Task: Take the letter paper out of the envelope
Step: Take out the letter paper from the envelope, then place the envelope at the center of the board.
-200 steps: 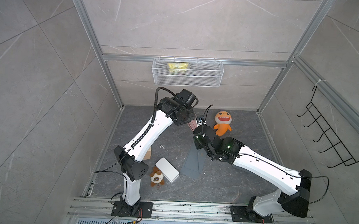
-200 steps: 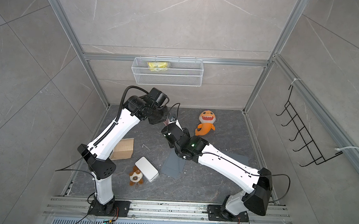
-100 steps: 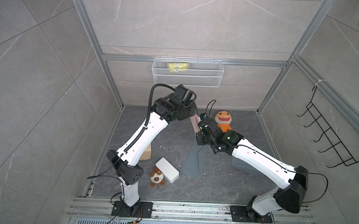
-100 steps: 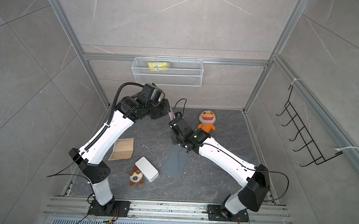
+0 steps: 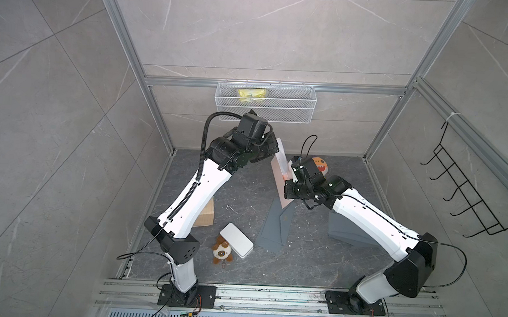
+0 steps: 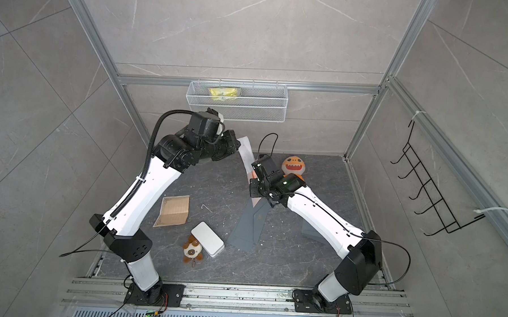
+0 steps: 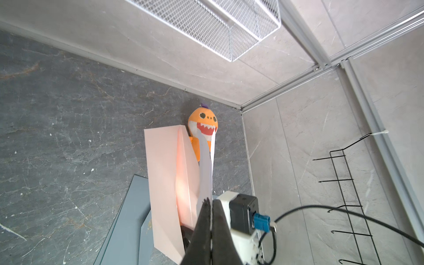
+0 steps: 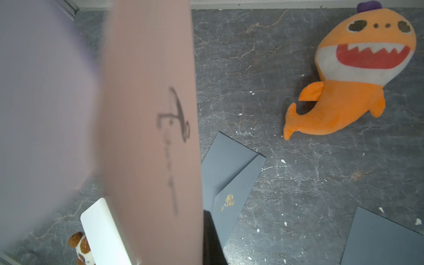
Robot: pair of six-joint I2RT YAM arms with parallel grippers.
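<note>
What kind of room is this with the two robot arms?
Probably a robot practice booth, not a home: the left arm and right arm are bolted to a metal rail, an aluminium frame holds bare grey walls, and toys like the orange shark lie about.

Pink envelope (image 7: 163,179); white letter paper (image 5: 282,159)

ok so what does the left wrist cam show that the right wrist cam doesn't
Only the left wrist view: the left gripper shut on the letter paper, plus the wire basket and the black hook rack on the walls.

Only the right wrist view: the white box, the dog plush, handwriting on the pink envelope, and a gold emblem on the grey envelope. A pale blur there may be the paper.

Both: the pink envelope, the grey envelope and the shark plush.
</note>
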